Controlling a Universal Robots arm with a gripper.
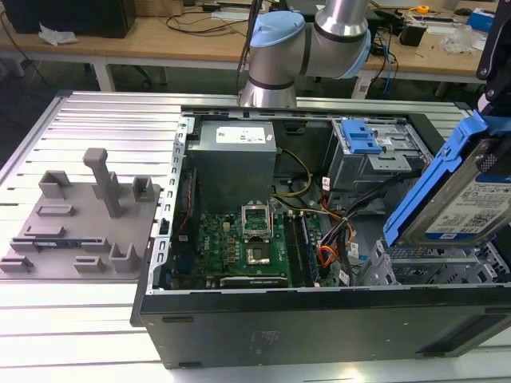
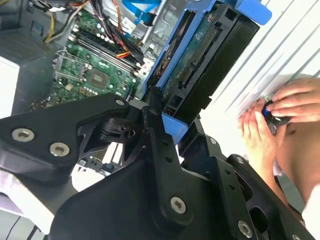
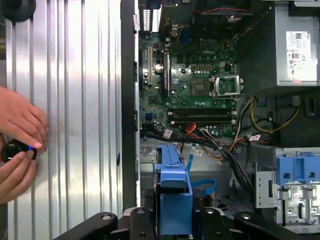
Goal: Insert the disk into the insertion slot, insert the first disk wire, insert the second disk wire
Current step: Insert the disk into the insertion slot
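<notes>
Holding disk point(image 1: 467, 203) tilted over slot point(image 1: 431, 267) | gripper point(image 2: 172, 117) clamped on its blue carrier point(image 1: 417, 195) | arm point(image 1: 319, 36) reaching from far to exterior view's right

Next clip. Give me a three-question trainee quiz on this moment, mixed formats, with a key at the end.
1. True or false: the flat silver hard drive in its bright blue plastic carrier already lies flat inside the low silver-grey sheet-metal drive bay.
2. What is the black gripper clamped on? A) the blue-framed drive B) an orange wire C) nothing
3. In the exterior view, on which side of the open black computer case does the grey plastic fixture plate lie?
Key: 1 false, it is tilted above the bay; 2 A; 3 the exterior view's left.
</notes>
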